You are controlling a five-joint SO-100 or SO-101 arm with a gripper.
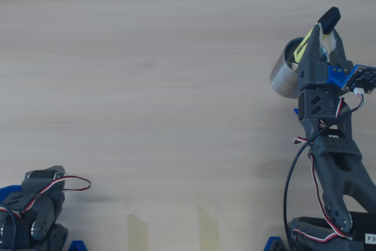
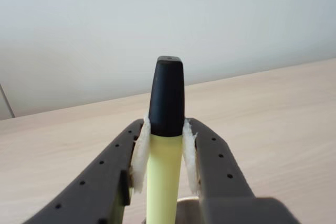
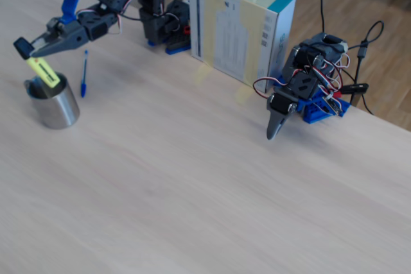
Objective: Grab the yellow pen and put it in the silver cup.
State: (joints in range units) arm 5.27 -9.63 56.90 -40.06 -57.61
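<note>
My gripper [image 1: 325, 34] is shut on the yellow pen [image 1: 306, 44], gripping it just below its black cap. The pen hangs tilted, cap up, with its lower end over the mouth of the silver cup [image 1: 283, 77] at the right of the overhead view. In the wrist view, white pads [image 2: 139, 153] press both sides of the yellow barrel [image 2: 164, 177], and the cup's rim shows faintly below. In the fixed view the cup [image 3: 56, 108] stands at the far left. There the pen [image 3: 43, 72] slants into its opening beneath the gripper [image 3: 29, 49].
A thin blue ballpoint pen [image 3: 84, 73] lies on the table just right of the cup. A second arm [image 3: 300, 91] rests folded on the table, also seen in the overhead view's lower left [image 1: 35, 210]. A white and teal box [image 3: 241, 24] stands behind. Tape strips [image 1: 207, 227] lie at the foot of the box.
</note>
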